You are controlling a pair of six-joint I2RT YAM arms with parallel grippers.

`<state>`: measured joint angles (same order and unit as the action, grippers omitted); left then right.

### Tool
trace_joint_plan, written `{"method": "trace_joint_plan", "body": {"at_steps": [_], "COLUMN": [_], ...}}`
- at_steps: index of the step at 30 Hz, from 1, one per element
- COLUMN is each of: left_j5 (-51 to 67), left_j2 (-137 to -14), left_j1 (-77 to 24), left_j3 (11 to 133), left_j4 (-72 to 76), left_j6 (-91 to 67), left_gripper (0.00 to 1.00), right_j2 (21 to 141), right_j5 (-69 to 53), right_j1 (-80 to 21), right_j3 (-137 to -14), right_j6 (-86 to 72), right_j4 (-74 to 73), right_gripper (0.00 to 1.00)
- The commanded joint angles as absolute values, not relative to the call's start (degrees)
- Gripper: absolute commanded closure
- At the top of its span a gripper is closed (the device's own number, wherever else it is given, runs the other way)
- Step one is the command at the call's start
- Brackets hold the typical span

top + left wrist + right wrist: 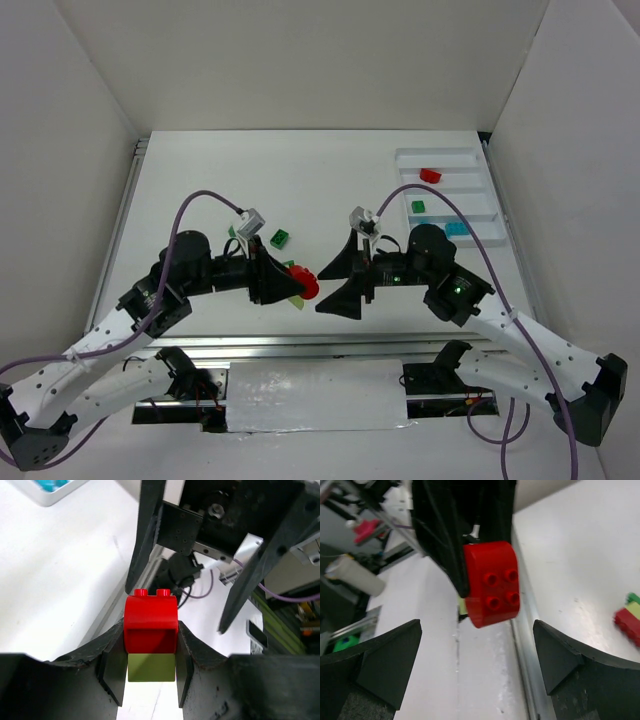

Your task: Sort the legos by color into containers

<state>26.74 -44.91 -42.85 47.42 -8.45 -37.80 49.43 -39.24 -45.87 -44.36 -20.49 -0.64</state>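
**Left gripper** (150, 656) – jaws closed on the sides of a red brick (150, 630), rounded, studs pointing away from the wrist. A yellow-green piece (151, 667) sits under it, between the fingers. The brick is held off the table (200, 180), mid-front.

**Right gripper** (475, 666) – jaws wide apart and holding nothing. They face the red brick (492, 585) without touching it.

**Tray** (450, 152), far right – a second red brick (431, 175), a green brick (418, 207) and cyan bricks (456, 229), apparently in separate compartments.

**Loose** – a green brick on the table (280, 238), left of centre.

**Progress** – early to middle, by my reading. A few pieces are sorted, while the held red brick and the loose ones are not yet placed. No yellow-green piece is visible in the tray.

**View differences**
- The left wrist alone shows the yellow-green piece clearly.
- The right wrist alone shows the four studs, and a small stack (630, 620) of red, yellow-green and green at its right edge that the top view shows only in part.
- Only the top view shows the tray's contents together.
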Motion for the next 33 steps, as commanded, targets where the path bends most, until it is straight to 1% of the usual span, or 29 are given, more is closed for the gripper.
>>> {"method": "trace_joint_plan", "body": {"at_steps": [1, 3, 4, 7, 8, 12, 13, 14, 16, 18, 21, 22, 23, 24, 25, 26, 27, 28, 29, 30, 31, 32, 33], "left_j5": [34.5, 36.2, 37.5, 42.0, 43.1, 44.0, 44.2, 44.2, 43.8, 43.6, 43.5, 43.2, 42.9, 42.1, 41.4, 40.6, 40.0, 38.4, 37.7, 36.9, 36.4, 35.7, 35.1], "left_j2": [-43.6, -43.4, -43.3, -42.8, -42.6, -42.2, -42.2, -42.0, -42.0, -42.0, -42.0, -42.2, -42.3, -42.4, -42.5, -42.6, -42.7, -42.9, -43.0, -43.1, -43.1, -43.1, -43.0], "left_j1": [-42.8, -42.8, -42.8, -42.9, -42.8, -42.8, -42.8, -42.8, -42.8, -42.8, -42.8, -42.8, -42.8, -42.8, -42.8, -42.8, -42.8, -42.8, -42.8, -42.8, -42.8, -42.8, -42.9], "left_j3": [46.2, 46.1, 45.5, 44.1, 44.0, 43.6, 43.4, 43.3, 43.5, 43.5, 43.7, 43.9, 43.9, 44.3, 44.5, 44.6, 45.2, 45.3, 45.5, 45.8, 45.9, 46.1, 46.2], "left_j4": [-1.3, -0.5, 2.3, 6.7, 7.0, 8.5, 8.9, 8.9, 8.7, 8.8, 9.1, 8.8, 8.4, 7.6, 6.9, 6.3, 5.1, 4.4, 3.7, 3.1, 2.7, 2.5, 2.0], "left_j6": [-33.4, -33.4, -33.9, -35.4, -35.6, -36.4, -36.5, -36.5, -36.4, -36.3, -36.4, -36.2, -36.0, -35.6, -35.4, -35.2, -35.0, -34.8, -34.7, -34.6, -34.7, -34.8, -34.9], "left_gripper": [1.00, 1.00, 1.00, 1.00, 1.00, 1.00, 1.00, 1.00, 1.00, 1.00, 1.00, 1.00, 1.00, 1.00, 1.00, 0.98, 0.82, 0.70, 0.62, 0.44, 0.29, 0.01, 0.00], "right_j2": [48.3, 49.2, 49.4, 50.4, 50.8, 53.3, 53.7, 54.4, 55.1, 56.2, 56.9, 57.0, 57.0, 56.9, 56.4, 56.2, 55.9, 55.4, 55.2, 55.1, 55.0, 55.0, 54.9], "right_j5": [-52.2, -52.7, -52.6, -53.2, -53.6, -52.3, -51.9, -51.9, -52.3, -52.7, -53.2, -53.9, -54.1, -54.3, -54.9, -55.3, -55.5, -55.6, -55.5, -55.5, -55.5, -55.0, -54.6], "right_j1": [-44.9, -44.9, -44.9, -44.8, -44.9, -44.9, -44.8, -44.8, -44.9, -45.0, -45.7, -45.7, -45.9, -45.9, -45.8, -45.9, -45.9, -45.9, -45.9, -46.0, -45.9, -45.9, -46.0], "right_j3": [-45.3, -45.4, -45.4, -43.9, -43.5, -43.9, -43.8, -43.7, -43.6, -43.7, -43.4, -43.3, -43.2, -42.9, -42.6, -42.3, -41.9, -41.4, -41.3, -41.2, -41.1, -41.0, -40.9], "right_j6": [-28.2, -30.6, -31.3, -34.7, -36.2, -37.4, -37.7, -38.4, -39.1, -39.0, -38.8, -38.8, -38.9, -39.0, -39.3, -39.6, -40.0, -40.4, -40.6, -40.8, -40.9, -41.0, -40.7], "right_j4": [6.6, 8.9, 9.9, 16.1, 17.6, 19.4, 19.7, 20.1, 21.4, 21.5, 22.2, 22.6, 22.8, 23.5, 24.2, 25.8, 26.6, 27.2, 27.5, 27.8, 27.9, 27.9, 27.9], "right_gripper": [0.00, 0.00, 0.01, 0.05, 0.09, 0.16, 0.23, 0.25, 0.30, 0.31, 0.49, 0.74, 0.91, 1.00, 1.00, 1.00, 1.00, 1.00, 1.00, 1.00, 1.00, 1.00, 1.00]}}
